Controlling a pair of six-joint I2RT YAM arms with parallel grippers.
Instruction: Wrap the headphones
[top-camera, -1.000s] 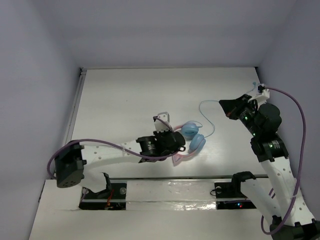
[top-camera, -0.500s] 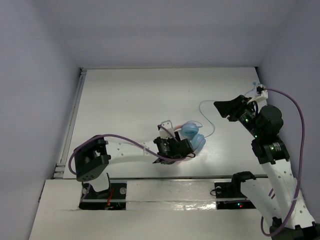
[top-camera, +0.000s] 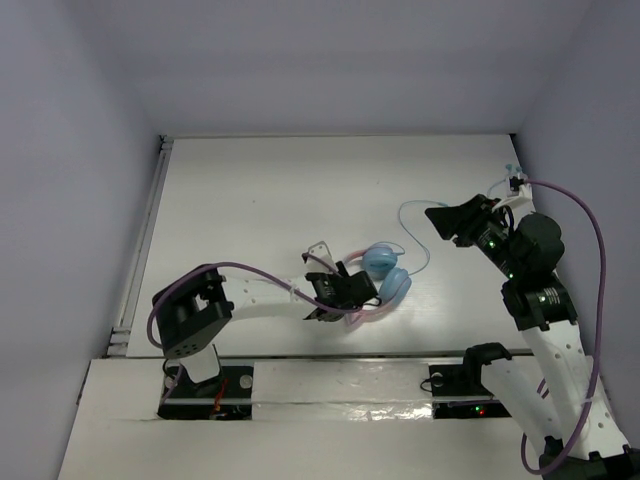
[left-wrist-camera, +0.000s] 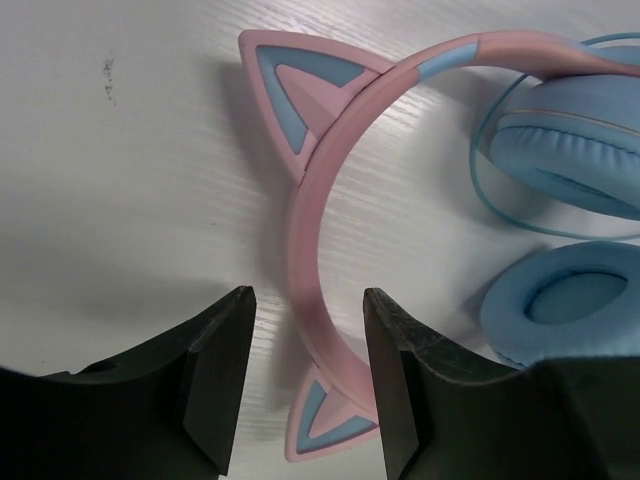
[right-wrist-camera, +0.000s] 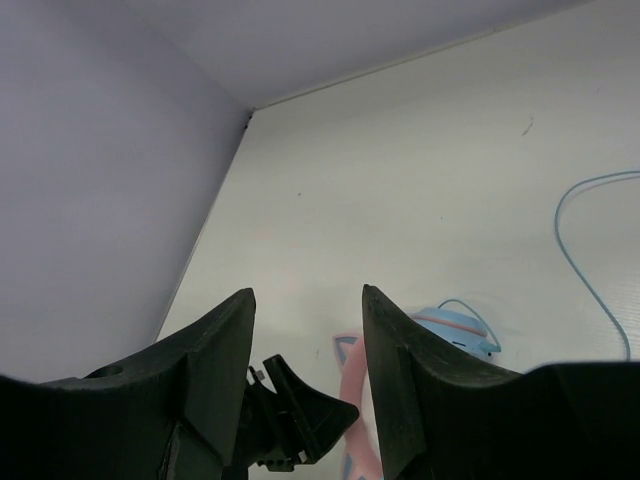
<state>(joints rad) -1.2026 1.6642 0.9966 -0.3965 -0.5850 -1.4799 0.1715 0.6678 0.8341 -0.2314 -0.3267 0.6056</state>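
The headphones (top-camera: 388, 275) lie on the white table right of centre: pink cat-ear headband (left-wrist-camera: 310, 200), two round light blue ear cups (left-wrist-camera: 570, 150) side by side, and a thin blue cord (top-camera: 412, 208) looping toward the far right. My left gripper (top-camera: 358, 297) is low over the near side of the headband. Its jaws are open and straddle the pink band (left-wrist-camera: 305, 295) without closing on it. My right gripper (top-camera: 443, 217) hovers above the cord loop, open and holding nothing. From there I see one ear cup (right-wrist-camera: 455, 325) and the cord (right-wrist-camera: 580, 250) below.
Thick purple cables (top-camera: 590, 230) arc off both arms. A metal rail (top-camera: 145, 235) runs along the table's left edge, and lilac walls close the back and sides. The arm bases sit on a ledge (top-camera: 340, 375) at the near edge.
The left arm's elbow swung right and its wrist settled over the headband with the jaws now apart. The right gripper drifted slightly left. The headphones stayed in place.
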